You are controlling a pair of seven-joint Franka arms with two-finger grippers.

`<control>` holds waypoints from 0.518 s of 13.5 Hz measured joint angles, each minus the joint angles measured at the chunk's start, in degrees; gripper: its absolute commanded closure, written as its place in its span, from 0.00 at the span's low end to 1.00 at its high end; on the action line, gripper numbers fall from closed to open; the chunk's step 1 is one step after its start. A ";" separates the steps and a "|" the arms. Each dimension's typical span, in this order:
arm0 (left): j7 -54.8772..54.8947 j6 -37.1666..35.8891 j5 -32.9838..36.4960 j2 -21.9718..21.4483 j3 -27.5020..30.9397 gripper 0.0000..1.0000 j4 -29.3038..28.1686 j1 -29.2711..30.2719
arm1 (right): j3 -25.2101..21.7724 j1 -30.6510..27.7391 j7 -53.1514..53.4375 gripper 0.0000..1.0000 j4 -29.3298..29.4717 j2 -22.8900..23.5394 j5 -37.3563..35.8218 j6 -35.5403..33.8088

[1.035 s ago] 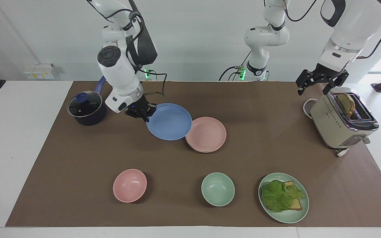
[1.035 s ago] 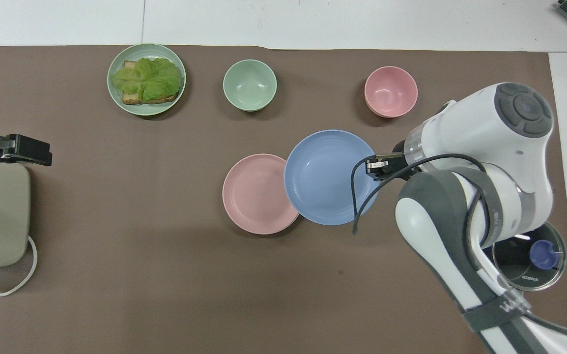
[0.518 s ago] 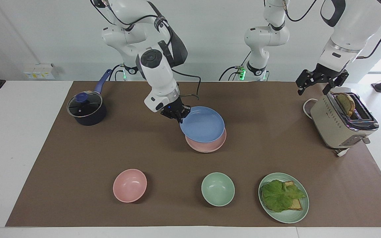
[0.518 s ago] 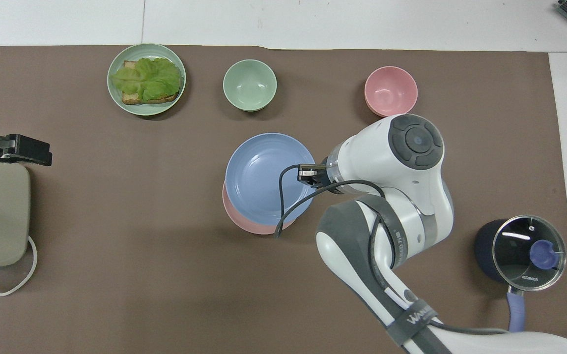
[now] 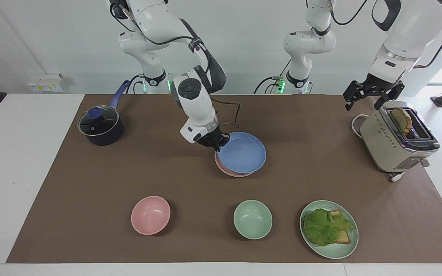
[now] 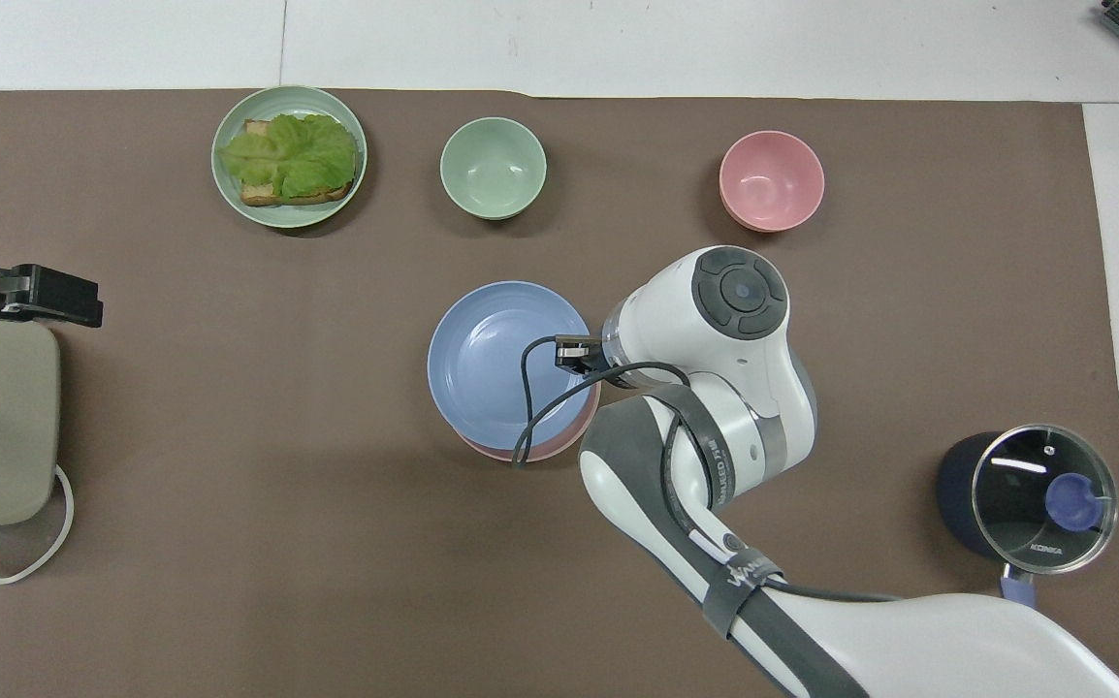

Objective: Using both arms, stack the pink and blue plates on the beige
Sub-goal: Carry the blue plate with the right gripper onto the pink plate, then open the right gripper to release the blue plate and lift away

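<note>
R arm comes in from its base at the pot end of the surface, elbow high, forearm sloping down toward mid-surface, wrist bent so the right gripper (image 5: 217, 142) sits low at the rim of the round matte medium-blue plate (image 5: 243, 152). Fingers (image 5: 214, 142) pinched tight on that rim, on the side toward the right arm's end. Blue plate tilted a bit, over the round pale-pink plate (image 5: 231, 171), covering most of it; only a pink crescent shows on the edge toward the right arm's end. Can't tell if blue is resting on pink or just above. A cream rim under the pink isn't clearly visible.

L arm waits, hanging down steeply, left gripper (image 5: 372, 96) up in the air over the beige toaster (image 5: 389, 143), fingers (image 5: 349, 100) spread wide, holding nothing.

Farther from the robots than the plates: a small pink bowl (image 5: 150, 215), a pale-green bowl (image 5: 252, 219), a green plate w/ lettuce on toast (image 5: 329, 229). A dark lidded saucepan (image 5: 100, 126) stands toward the right arm's end.
</note>
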 measured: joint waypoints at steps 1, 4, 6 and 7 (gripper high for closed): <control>0.00 0.00 0.00 0.00 0.00 0.00 0.00 0.00 | 0.00 0.17 0.00 1.00 -0.20 0.14 0.00 0.69; 0.00 0.00 0.00 0.00 0.00 0.00 0.00 0.00 | -0.18 0.17 0.00 1.00 -1.13 0.64 0.00 1.71; 0.00 0.00 0.00 0.00 0.00 0.00 0.00 0.00 | -0.26 -0.11 0.00 1.00 -1.35 1.05 0.00 1.79; 0.00 0.00 0.00 0.00 0.00 0.00 0.00 0.00 | -0.28 -0.22 0.00 1.00 -1.37 1.13 0.00 1.79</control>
